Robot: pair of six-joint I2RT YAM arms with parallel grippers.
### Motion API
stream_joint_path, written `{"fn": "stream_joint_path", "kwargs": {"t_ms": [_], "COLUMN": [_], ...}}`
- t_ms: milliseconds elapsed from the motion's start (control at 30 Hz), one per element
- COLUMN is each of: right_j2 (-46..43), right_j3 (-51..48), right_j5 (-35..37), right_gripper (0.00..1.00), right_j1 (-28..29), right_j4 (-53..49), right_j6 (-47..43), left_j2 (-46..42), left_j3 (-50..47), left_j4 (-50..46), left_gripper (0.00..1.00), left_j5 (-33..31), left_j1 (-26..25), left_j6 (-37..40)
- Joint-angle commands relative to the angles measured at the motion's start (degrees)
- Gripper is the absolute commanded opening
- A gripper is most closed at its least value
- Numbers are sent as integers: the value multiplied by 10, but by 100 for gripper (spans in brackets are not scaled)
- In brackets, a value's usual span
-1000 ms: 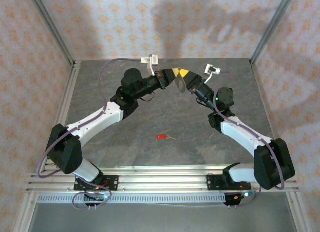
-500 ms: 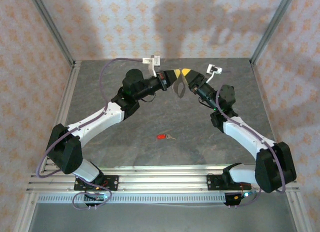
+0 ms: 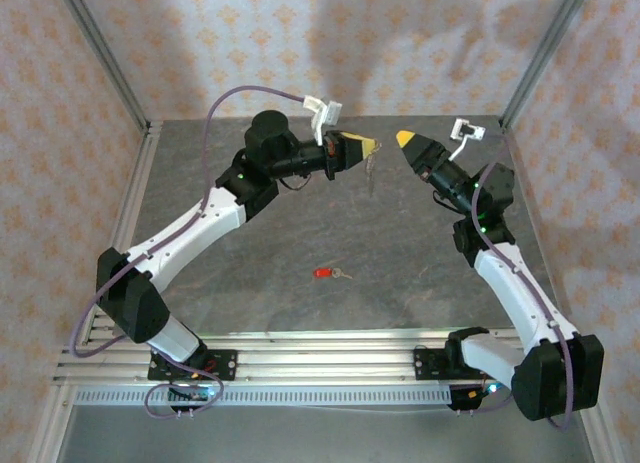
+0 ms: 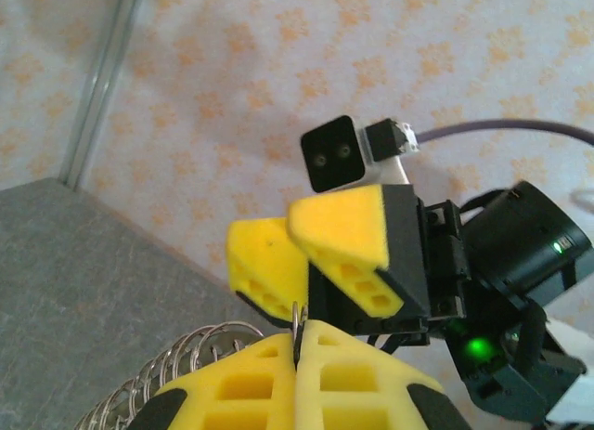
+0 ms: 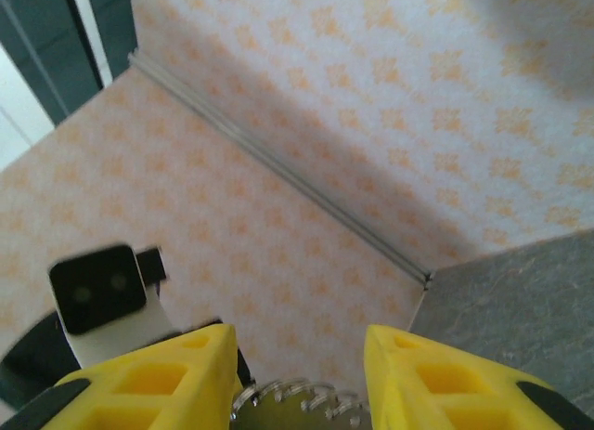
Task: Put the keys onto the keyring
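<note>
Left pincer (image 4: pixel 299 342) is clamped on the keyring (image 4: pixel 200 351), pinching its thin wire at the very fingertips and holding it up in the air over the far side of the counter (image 3: pixel 250 283). Right pincer (image 3: pixel 405 139) faces it from just beside, jaws apart and empty. The key (image 3: pixel 322 273) lies flat on the counter, well apart from both, nearer the arm bases. Trouble could start with that slim grip: a nudge from the right pincer could twist or slip the ring free. The key is small and flat, so fingers closing on it may skid it away rather than lift it.
</note>
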Motion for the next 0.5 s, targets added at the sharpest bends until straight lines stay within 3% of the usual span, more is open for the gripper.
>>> {"fn": "stream_joint_path", "kwargs": {"t_ms": [0,200,467], "right_j2": [-7,-3,13], "right_j3": [27,25,18], "right_j5": [-78,-119,-137], "right_gripper": [37,34,38], "right_j1": [-7,-8,-5], "right_j4": [-14,25,79], "right_j6": [-43,-28,7], "left_j2": [11,16,16], "left_j3": [34,43,47], "left_j4": [-65,-72,-70], "left_gripper": [0,0,0], "left_j5": [53,68,78], "left_j1": [5,8,9], "left_j6": [59,58,48]}}
